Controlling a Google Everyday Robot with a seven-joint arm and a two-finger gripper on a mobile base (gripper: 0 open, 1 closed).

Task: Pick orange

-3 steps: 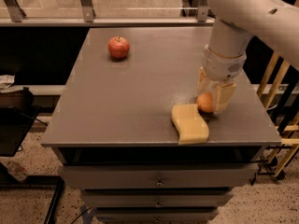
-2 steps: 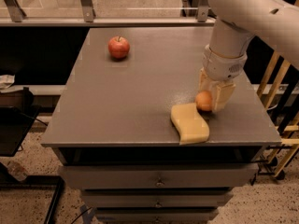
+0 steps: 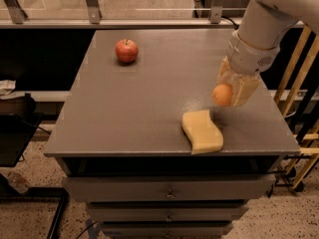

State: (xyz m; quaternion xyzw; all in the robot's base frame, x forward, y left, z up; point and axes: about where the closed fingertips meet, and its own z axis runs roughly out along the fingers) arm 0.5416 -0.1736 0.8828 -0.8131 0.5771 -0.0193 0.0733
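Observation:
The orange point(image 3: 222, 94) is small, round and smooth. It sits between the pale fingers of my gripper point(image 3: 232, 96), which is shut on it. The gripper holds it a little above the grey table point(image 3: 134, 113), over the right side, just behind the sponge. The white arm reaches down to it from the upper right.
A pale yellow wavy sponge block point(image 3: 202, 131) lies near the table's front edge, just below the held orange. A red apple point(image 3: 126, 50) with a stem sits at the back left. Wooden slats point(image 3: 299, 98) stand to the right of the table. Drawers are below the top.
The gripper has risen with the orange in it, off the tabletop. The apple and sponge have not moved.

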